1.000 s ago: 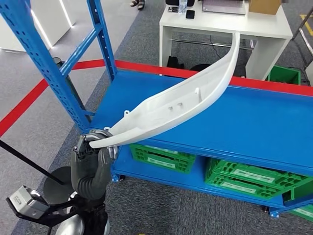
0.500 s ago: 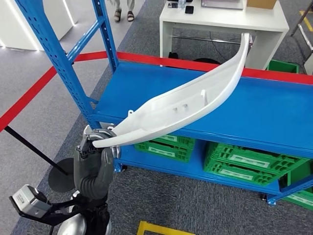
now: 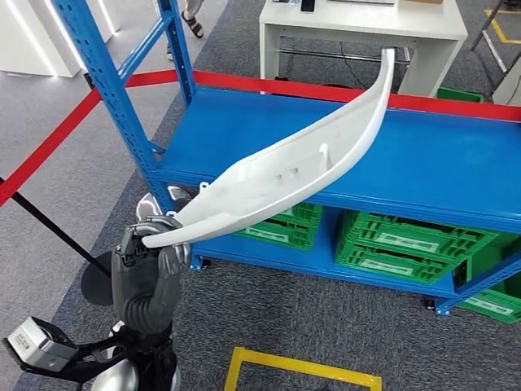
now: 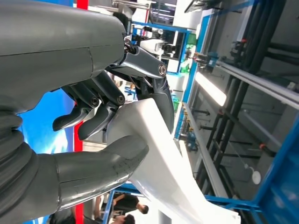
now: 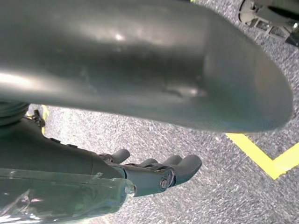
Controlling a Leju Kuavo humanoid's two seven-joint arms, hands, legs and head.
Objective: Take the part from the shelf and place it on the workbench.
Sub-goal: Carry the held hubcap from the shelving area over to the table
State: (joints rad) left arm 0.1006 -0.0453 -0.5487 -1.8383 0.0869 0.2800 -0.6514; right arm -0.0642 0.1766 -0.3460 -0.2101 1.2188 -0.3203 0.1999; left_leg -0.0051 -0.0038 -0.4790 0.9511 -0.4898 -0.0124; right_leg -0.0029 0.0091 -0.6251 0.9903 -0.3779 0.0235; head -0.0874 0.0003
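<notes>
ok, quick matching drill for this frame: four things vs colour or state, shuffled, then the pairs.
Things:
1. long curved part
2. shelf deck
3. crates
4. right hand

States:
A. green, under the deck
B. white, gripped at one end by the left hand
C. holds nothing, above carpet
D. blue, bare

Pairs: 1-B, 2-D, 3-A, 4-C

1. The left hand (image 3: 154, 244) sits low on the left, before the shelf's (image 3: 430, 175) left end, holding the near end of the part (image 3: 289, 175).
2. The part reaches up and to the right over the shelf, its far tip before the table (image 3: 362, 24).
3. Crates (image 3: 405, 252) sit under the shelf board.
4. The table stands behind the shelf.
5. Floor tape (image 3: 295, 366) lies before the shelf, right of the left hand.
6. The right hand (image 5: 155, 175) hangs above the floor.
</notes>
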